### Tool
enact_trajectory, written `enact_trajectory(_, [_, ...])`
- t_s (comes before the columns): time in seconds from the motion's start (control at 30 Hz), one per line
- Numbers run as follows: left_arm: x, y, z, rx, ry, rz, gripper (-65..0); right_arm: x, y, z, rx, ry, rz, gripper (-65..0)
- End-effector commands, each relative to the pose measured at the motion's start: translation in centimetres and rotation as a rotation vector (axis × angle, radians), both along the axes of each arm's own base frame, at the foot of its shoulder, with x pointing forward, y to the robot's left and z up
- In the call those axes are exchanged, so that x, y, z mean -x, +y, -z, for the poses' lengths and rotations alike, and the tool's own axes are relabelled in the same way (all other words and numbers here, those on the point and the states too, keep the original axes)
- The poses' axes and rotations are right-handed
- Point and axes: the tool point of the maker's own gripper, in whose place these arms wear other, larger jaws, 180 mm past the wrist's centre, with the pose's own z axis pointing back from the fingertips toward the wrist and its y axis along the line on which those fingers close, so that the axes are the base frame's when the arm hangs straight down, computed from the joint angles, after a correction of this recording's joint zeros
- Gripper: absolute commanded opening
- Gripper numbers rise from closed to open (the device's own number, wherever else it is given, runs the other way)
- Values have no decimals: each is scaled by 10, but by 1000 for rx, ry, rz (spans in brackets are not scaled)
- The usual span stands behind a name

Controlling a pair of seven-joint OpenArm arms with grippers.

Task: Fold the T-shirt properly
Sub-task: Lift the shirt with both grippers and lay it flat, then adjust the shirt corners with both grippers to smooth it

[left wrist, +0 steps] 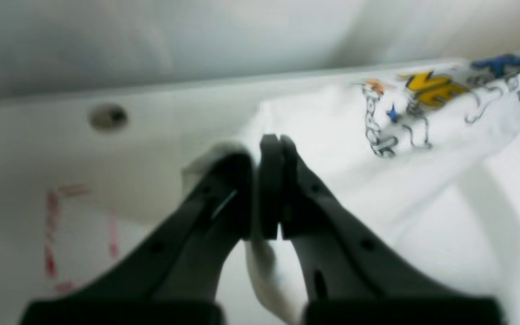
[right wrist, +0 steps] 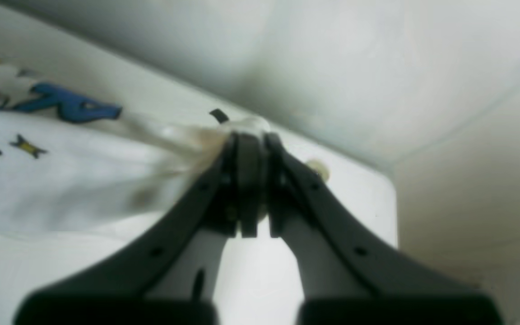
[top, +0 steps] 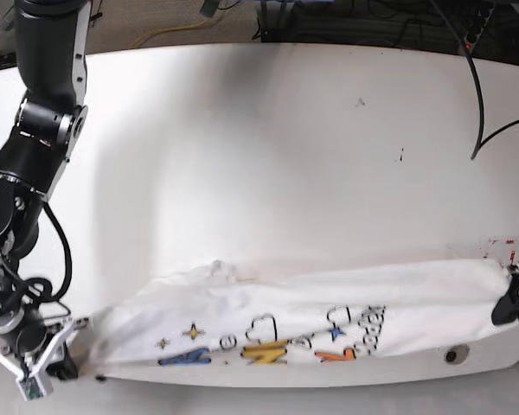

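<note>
T-shirt [top: 311,320] is held up in the air, stretched in a long band above the near edge of the white table [top: 268,156], print side up w/ blue, yellow, orange lettering, clouds and stars facing the base cam; upper edge bunched into a small ridge near its left-centre in base view; rest fairly flat.

Left gripper [left wrist: 270,140] is at the base view's right end of the shirt [top: 512,304]; jaws pressed together w/ a pinch of white cloth between them; cloth runs from the pinch toward the lettering [left wrist: 436,85] in the left wrist view, and a strip of it hangs below the fingers.

Right gripper [right wrist: 248,135] is at the other end, near table's front corner [top: 62,363]; jaws closed tight on a gathered bit of shirt edge; fabric pulls taut from the pinch toward the blue letters [right wrist: 70,106]; a small dark tab sticks up by the fingertips, can't tell what it is.

Around: round hole/fitting in table [top: 451,354] just in front of the shirt near the left gripper, same one seen blurred in left wrist view [left wrist: 107,116]; red marks on the tabletop [top: 502,246] close by that gripper; black cables [top: 480,95] trail over the far right of the table, well apart from the shirt; a few small dark specks [top: 401,156] mid-table; nothing lies on the shirt itself.
</note>
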Motion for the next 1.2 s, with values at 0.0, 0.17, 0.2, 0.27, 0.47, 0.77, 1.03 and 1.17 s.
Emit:
enact_trajectory(0.0, [11, -4, 0, 18, -26, 7, -646, 9, -1, -17, -15, -82, -3, -650])
enact_trajectory(0.17, [47, -7, 63, 55, 113, -6, -646, 50, -16, 63, -50, 65, 53, -650])
enact_trajectory(0.2, [54, -9, 74, 57, 141, -4, -646, 59, -20, 75, -58, 88, 68, -650])
enact_trajectory(0.27, [65, -11, 88, 54, 181, 0, -646, 73, -26, 92, -62, 123, 92, -650])
enact_trajectory(0.47, [117, -9, 143, 47, 359, -11, -646, 128, -53, 146, -74, 289, 206, -650])
enact_trajectory(0.77, [164, -4, 188, -1, 521, -23, -646, 184, -54, 203, -116, 458, 254, -650])
enact_trajectory(1.03, [178, -3, 207, -23, 558, -48, -646, 187, -41, 223, -172, 500, 240, -650])
enact_trajectory(1.17, [178, -4, 208, -21, 557, -51, -646, 170, -36, 230, -242, 506, 237, -650])
